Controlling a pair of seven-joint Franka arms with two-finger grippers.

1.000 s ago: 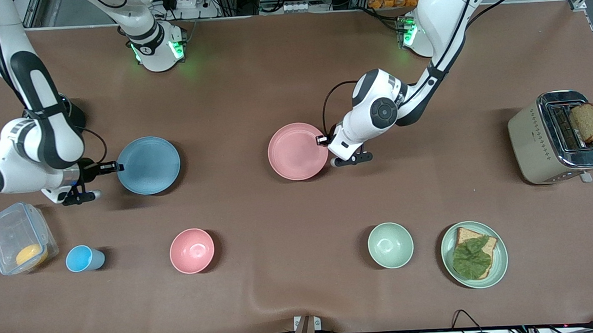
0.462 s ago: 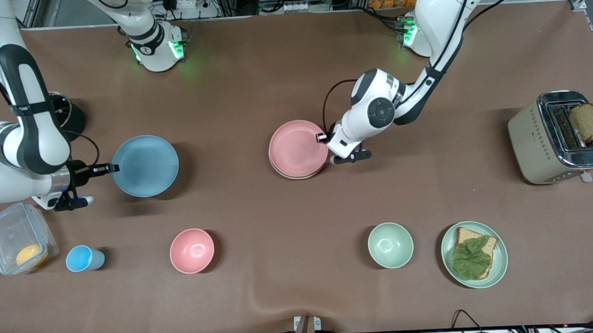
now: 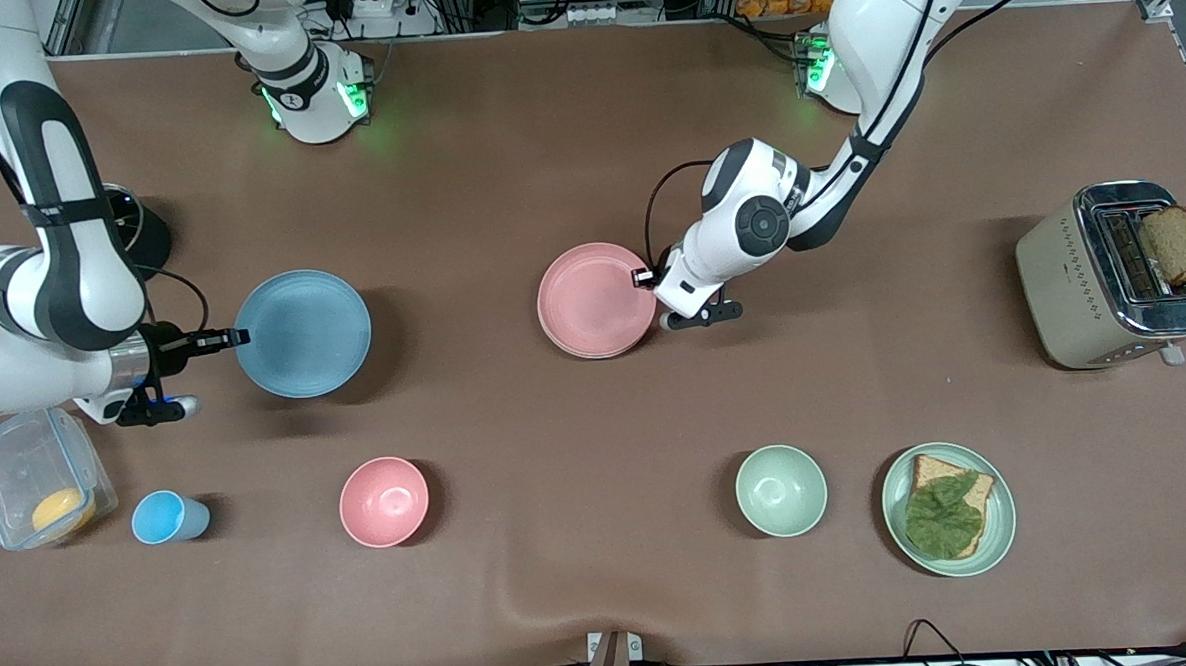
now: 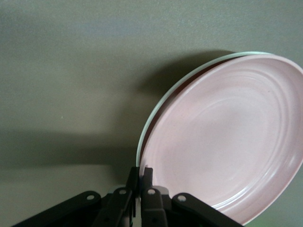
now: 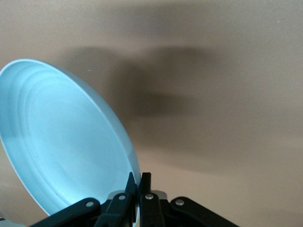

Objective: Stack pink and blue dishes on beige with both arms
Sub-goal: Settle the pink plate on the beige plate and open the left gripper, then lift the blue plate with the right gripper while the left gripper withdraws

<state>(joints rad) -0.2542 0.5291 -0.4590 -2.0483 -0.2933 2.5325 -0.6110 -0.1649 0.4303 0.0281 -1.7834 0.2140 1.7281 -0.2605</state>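
Observation:
The pale pink plate [image 3: 596, 298] [image 4: 227, 146] lies tilted slightly on the beige plate [image 3: 586, 354], of which only a thin pale rim [image 4: 161, 101] shows beneath it. My left gripper [image 3: 644, 279] [image 4: 142, 172] is shut on the pink plate's rim, on the side toward the left arm's end. The light blue plate [image 3: 303, 333] [image 5: 61, 142] hangs above the table toward the right arm's end and casts a shadow. My right gripper [image 3: 236, 338] [image 5: 137, 178] is shut on its rim.
Nearer the front camera stand a clear container [image 3: 39, 487], a small blue cup [image 3: 169, 518], a deep pink bowl [image 3: 383, 501], a pale green bowl [image 3: 781, 490] and a green plate [image 3: 1004, 503] with a sandwich. A toaster [image 3: 1111, 275] stands at the left arm's end.
The right gripper has lifted the blue plate and carried it slightly toward the middle. The pink plate has shifted a little over the beige plate, whose rim now shows.

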